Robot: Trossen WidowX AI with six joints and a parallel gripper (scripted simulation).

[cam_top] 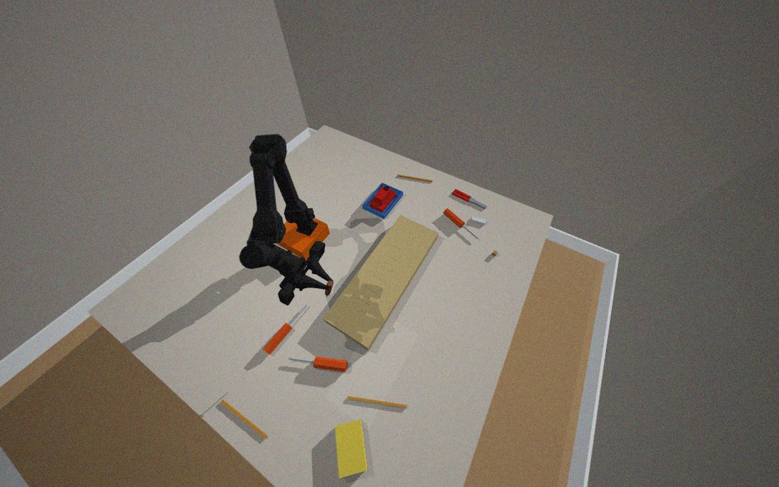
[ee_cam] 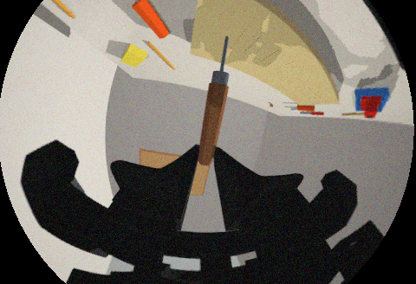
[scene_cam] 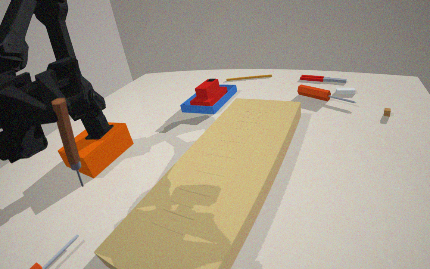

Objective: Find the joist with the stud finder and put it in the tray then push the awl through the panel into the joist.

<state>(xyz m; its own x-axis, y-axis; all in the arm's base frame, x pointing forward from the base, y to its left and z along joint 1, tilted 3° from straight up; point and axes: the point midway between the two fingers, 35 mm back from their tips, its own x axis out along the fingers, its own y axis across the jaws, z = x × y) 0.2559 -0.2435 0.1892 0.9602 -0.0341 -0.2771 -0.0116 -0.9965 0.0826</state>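
Observation:
My gripper (cam_top: 328,287) (ee_cam: 206,149) is shut on the awl (cam_top: 328,289) (scene_cam: 66,133) (ee_cam: 214,115), by the end of its brown handle. The awl points steel tip down, close to upright with a slight lean in the exterior view. It hangs above the table beside the left long edge of the tan floor panel (cam_top: 392,260) (scene_cam: 259,150) (ee_cam: 299,72). Faint thin dark lines show on the panel, and the arm's shadow covers its near part. The red stud finder (cam_top: 383,198) (scene_cam: 206,90) (ee_cam: 370,102) sits in the blue tray (scene_cam: 198,109) (ee_cam: 377,92) beyond the panel.
An orange block (cam_top: 306,242) (scene_cam: 109,152) is at the arm's base. Orange-handled screwdrivers (cam_top: 277,339) (cam_top: 330,364) (cam_top: 453,218) lie around the panel. A yellow block (cam_top: 351,448) is at the near end. Red-handled pliers (scene_cam: 311,78), a white block (scene_cam: 345,91) and a small wooden cube (scene_cam: 386,112) are to the right.

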